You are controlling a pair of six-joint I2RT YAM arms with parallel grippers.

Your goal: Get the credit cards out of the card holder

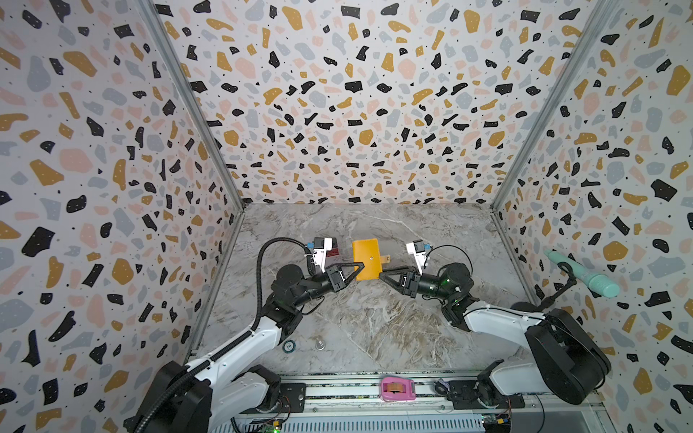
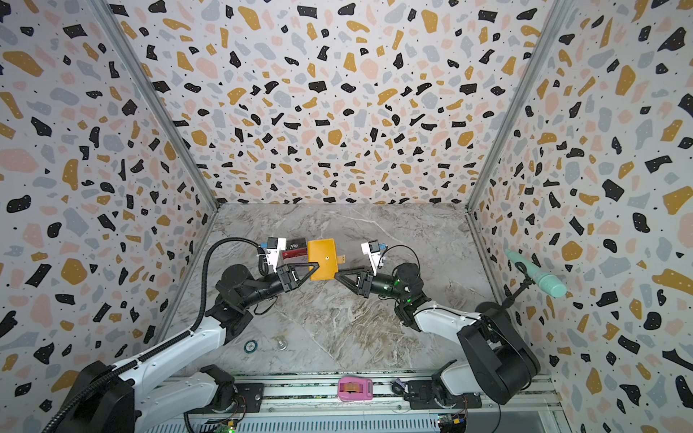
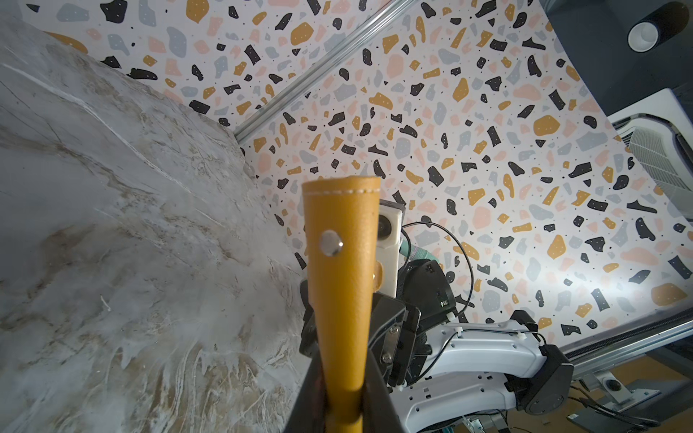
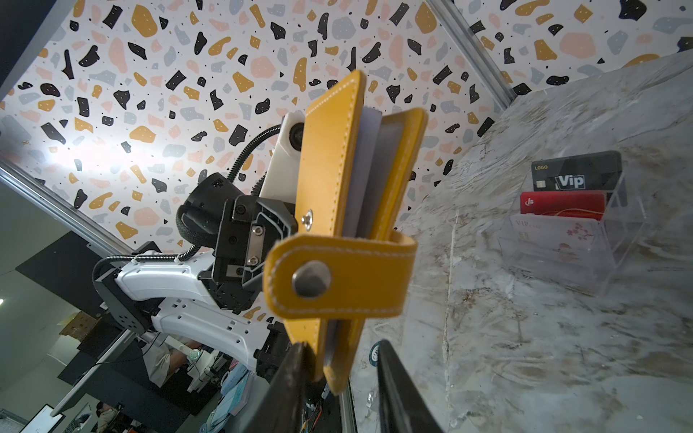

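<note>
The mustard-yellow card holder [image 1: 367,258] [image 2: 322,258] hangs above the table between both arms. My left gripper [image 1: 360,268] [image 3: 343,405] is shut on its spine edge [image 3: 341,262]. In the right wrist view the holder [image 4: 337,168] gapes slightly, showing bluish sleeves, and its snap tab [image 4: 337,277] is undone. My right gripper [image 1: 380,276] [image 4: 341,348] is partly open and straddles its lower corner; one finger is at the cover, the other stands apart. A red card [image 4: 562,204], a white floral card [image 4: 551,234] and a black Vip card [image 4: 577,174] stand in a clear acrylic stand [image 4: 618,258].
The acrylic stand [image 2: 294,250] sits on the marble table just left of the holder, behind the left wrist camera. A round disc [image 1: 288,345] and a small metal piece [image 1: 319,344] lie near the front left. A pink tape dispenser [image 1: 397,390] sits on the front rail.
</note>
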